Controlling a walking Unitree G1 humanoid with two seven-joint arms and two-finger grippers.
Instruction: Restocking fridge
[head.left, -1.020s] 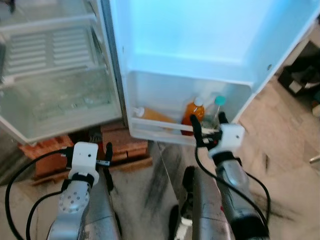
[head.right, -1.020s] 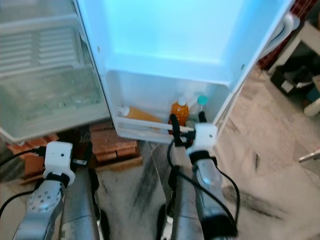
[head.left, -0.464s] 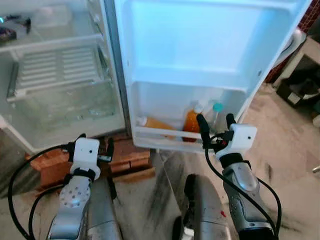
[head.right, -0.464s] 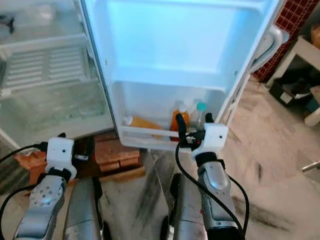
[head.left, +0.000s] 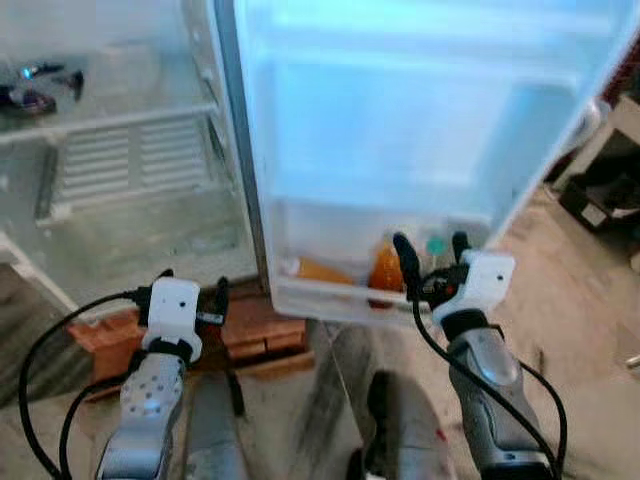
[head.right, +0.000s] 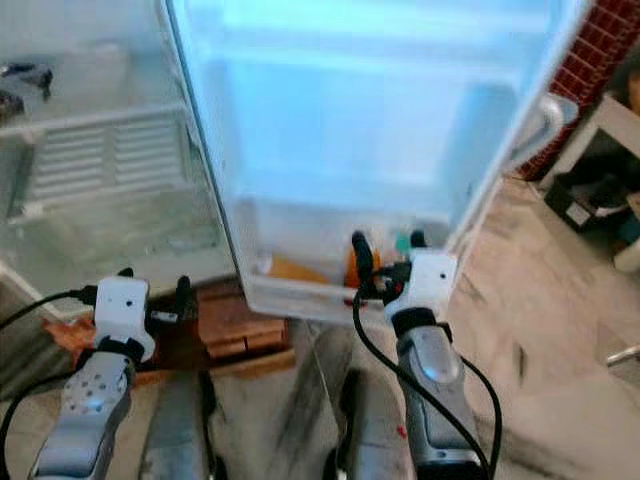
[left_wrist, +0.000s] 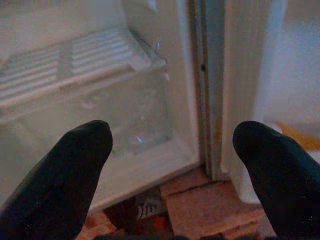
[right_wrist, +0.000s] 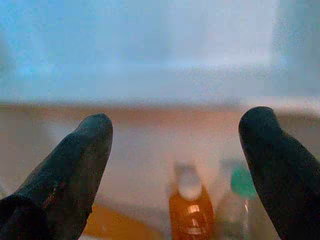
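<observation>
The fridge door (head.left: 400, 130) stands open before me, its bottom door shelf (head.left: 330, 300) holding an upright orange bottle (head.left: 386, 268), a clear bottle with a teal cap (head.left: 436, 246) and an orange bottle lying on its side (head.left: 318, 271). My right gripper (head.left: 432, 250) is open and empty, just in front of the two upright bottles (right_wrist: 189, 210). My left gripper (head.left: 190, 292) is open and empty, low in front of the fridge's hinge edge (left_wrist: 205, 75).
The fridge interior (head.left: 120, 170) with wire shelf and clear drawer (left_wrist: 100, 120) lies to the left. Red bricks (head.left: 255, 325) prop the fridge base. A white table and dark clutter (head.left: 610, 170) sit at the right, beside a brick wall (head.right: 605, 45).
The camera has tilted and shifted, so the fridge now sits lower and slightly farther away in view. Both grippers stay open in much the same poses.
</observation>
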